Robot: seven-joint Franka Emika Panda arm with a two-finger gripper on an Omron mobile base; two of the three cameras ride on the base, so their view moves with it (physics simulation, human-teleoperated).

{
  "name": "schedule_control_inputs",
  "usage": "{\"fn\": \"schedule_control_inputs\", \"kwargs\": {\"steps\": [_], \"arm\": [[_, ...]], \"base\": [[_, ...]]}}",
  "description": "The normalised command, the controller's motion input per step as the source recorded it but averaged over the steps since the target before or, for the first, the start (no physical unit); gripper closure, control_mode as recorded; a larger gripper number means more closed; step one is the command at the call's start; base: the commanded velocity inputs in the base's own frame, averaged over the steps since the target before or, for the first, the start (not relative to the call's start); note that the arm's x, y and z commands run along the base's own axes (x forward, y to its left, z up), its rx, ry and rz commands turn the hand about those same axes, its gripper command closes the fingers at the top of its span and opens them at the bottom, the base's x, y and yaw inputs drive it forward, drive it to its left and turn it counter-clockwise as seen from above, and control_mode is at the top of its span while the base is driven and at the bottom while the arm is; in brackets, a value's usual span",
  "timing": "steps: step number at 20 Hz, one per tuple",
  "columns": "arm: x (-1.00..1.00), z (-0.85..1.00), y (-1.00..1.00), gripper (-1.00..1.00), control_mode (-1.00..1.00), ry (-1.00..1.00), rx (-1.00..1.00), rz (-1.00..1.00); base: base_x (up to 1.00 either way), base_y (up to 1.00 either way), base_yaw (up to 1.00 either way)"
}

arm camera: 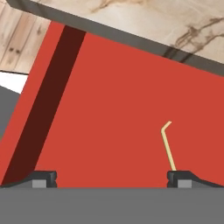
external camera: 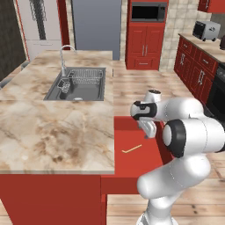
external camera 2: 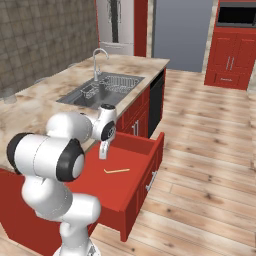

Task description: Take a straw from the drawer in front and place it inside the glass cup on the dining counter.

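Observation:
The red drawer (external camera: 140, 163) (external camera 2: 131, 187) stands pulled out from under the dining counter (external camera: 52, 132) (external camera 2: 45, 102). On its floor lies the thin pale straw (external camera: 132, 149) (external camera 2: 116, 171) (arm camera: 166, 144), bent at one end. My gripper (external camera: 149, 131) (external camera 2: 103, 152) (arm camera: 111, 179) hangs open a little above the drawer, pointing down, nothing between its fingers. In the hand view the straw runs up from the right fingertip (arm camera: 179, 178). A small clear glass cup (external camera 2: 7, 95) seems to stand at the counter's far left edge.
A steel sink (external camera: 79, 85) (external camera 2: 102, 90) with a faucet (external camera: 66, 55) (external camera 2: 98, 57) is set in the counter. The counter's edge (arm camera: 131, 41) overhangs the drawer's back. Red cabinets (external camera: 193, 70) line the right wall. Wooden floor (external camera 2: 205, 150) lies open to the right.

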Motion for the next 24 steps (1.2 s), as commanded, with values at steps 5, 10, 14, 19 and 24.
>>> {"fn": "schedule_control_inputs", "kwargs": {"steps": [5, 10, 14, 19, 24], "arm": [[0.13, -0.17, -0.1, -1.0, -1.0, 0.0, -0.01, 0.0], [0.14, -0.19, -0.05, -1.0, -1.0, 0.0, -0.01, 0.0], [0.12, -0.21, -0.03, -1.0, -1.0, -0.01, -0.02, 0.0], [0.11, -0.16, -0.04, -1.0, -1.0, 0.0, -0.01, 0.0], [0.08, -0.13, -0.07, -1.0, -1.0, 0.0, 0.0, 0.0]], "base": [[0.0, 0.0, 0.0], [0.0, 0.0, 0.0], [0.0, 0.0, 0.0], [0.0, 0.0, 0.0], [0.0, 0.0, 0.0]]}}
